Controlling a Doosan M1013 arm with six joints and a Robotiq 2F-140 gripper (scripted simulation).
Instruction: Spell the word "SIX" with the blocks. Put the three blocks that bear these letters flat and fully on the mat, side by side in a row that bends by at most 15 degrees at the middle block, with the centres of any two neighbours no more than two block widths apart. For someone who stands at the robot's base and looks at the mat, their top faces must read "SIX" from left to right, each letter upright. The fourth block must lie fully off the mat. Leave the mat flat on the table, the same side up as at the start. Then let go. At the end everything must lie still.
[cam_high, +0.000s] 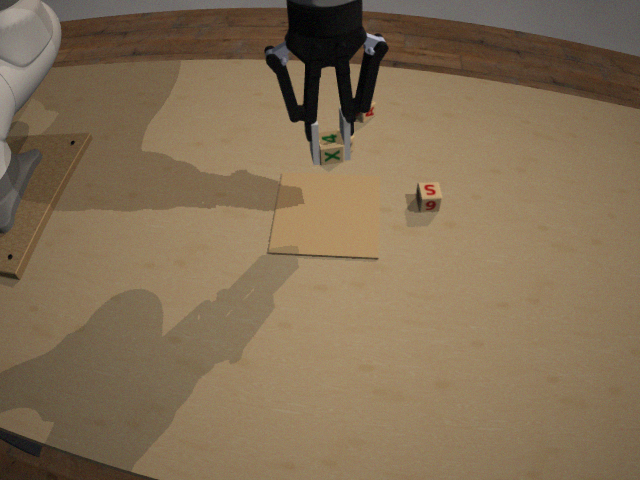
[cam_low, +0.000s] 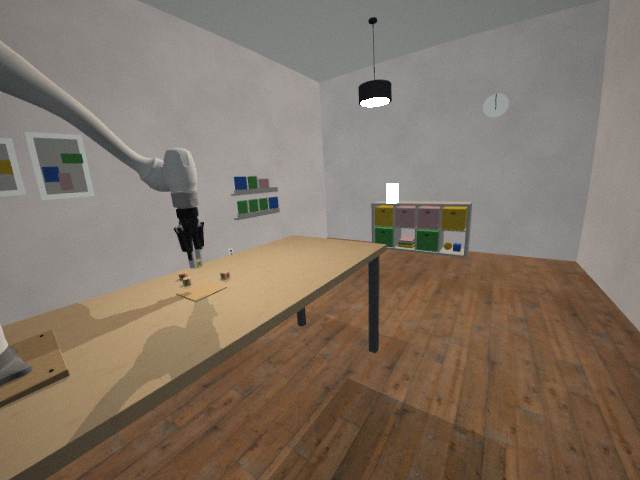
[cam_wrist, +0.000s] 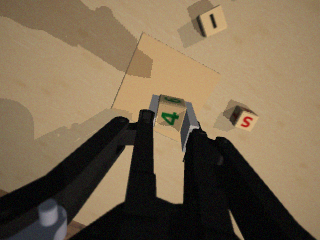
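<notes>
Starting at the left of the top view, you have the arm's base board (cam_high: 49, 206) (cam_low: 43, 356), well apart from the mat (cam_high: 328, 217) (cam_low: 201, 291) (cam_wrist: 165, 70), which lies flat on the table. Near the mat's upper edge in that view, your gripper (cam_high: 330, 143) (cam_low: 194, 260) (cam_wrist: 169, 109) points down, closed on the green-lettered block (cam_high: 331, 155) (cam_low: 198, 263) (cam_wrist: 170, 115), one pad on each side; the exterior view shows you have it raised above the table. You can read a green "X" on its side face and a "4" on top, the "4" turned sideways in the top view. It's a cube, so you get no long axis; its top looks roughly level. The block marked "I" (cam_low: 186, 282) (cam_wrist: 212, 21) sits off the mat, mostly hidden from above. Farther back is a red-lettered block (cam_low: 182, 276), its letter partly covered. At the right, off the mat, you have the "S" block (cam_high: 429, 196) (cam_low: 224, 275) (cam_wrist: 245, 120), "S" upward.
</notes>
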